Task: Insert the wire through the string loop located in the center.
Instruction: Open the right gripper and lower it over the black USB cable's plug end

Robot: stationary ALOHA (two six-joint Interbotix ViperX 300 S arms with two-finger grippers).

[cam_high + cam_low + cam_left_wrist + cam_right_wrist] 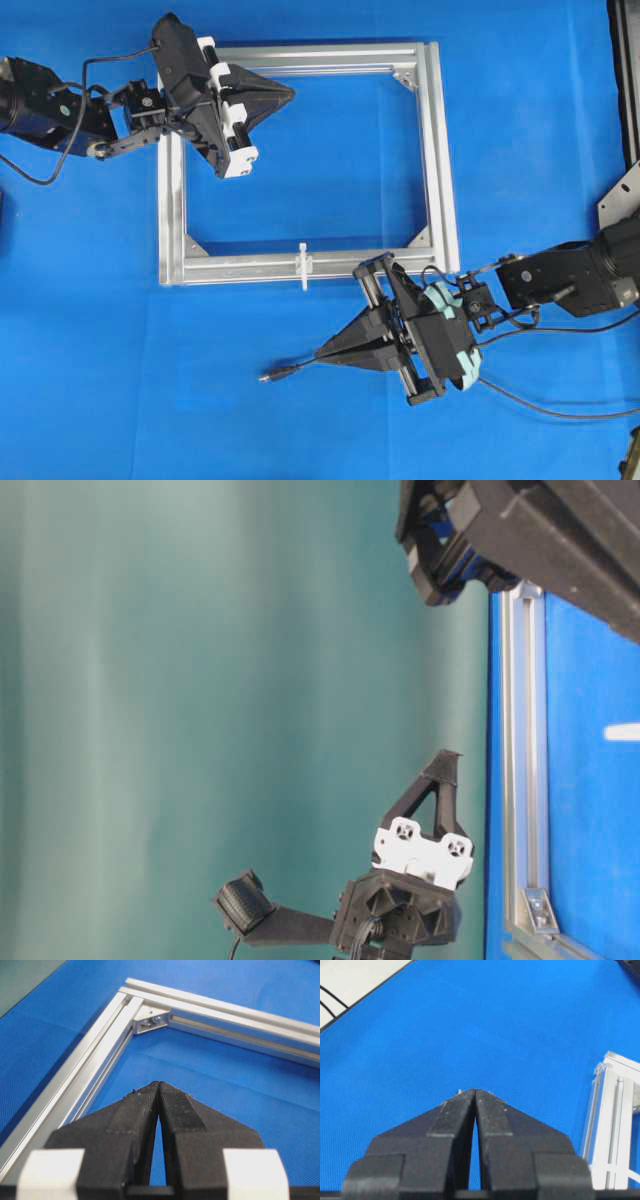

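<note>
Silver ribbed frame (438, 150), thin black wire (300, 370), tiny white string loop (303, 265)

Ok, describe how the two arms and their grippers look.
Both arms are black with thin black cables. The left gripper has tapered black fingers on a white mount; the right gripper has matching black fingers and a pale teal part behind.

Both arms are black, jointed and blocky, with thin black cables looping beside the wrists; the left hand (285, 95) ends in two tapered black fingers behind a white bracket with small round holes; the right hand (325, 353) has matching black fingers, a pale teal piece at its wrist, and bare metal rods.
</note>
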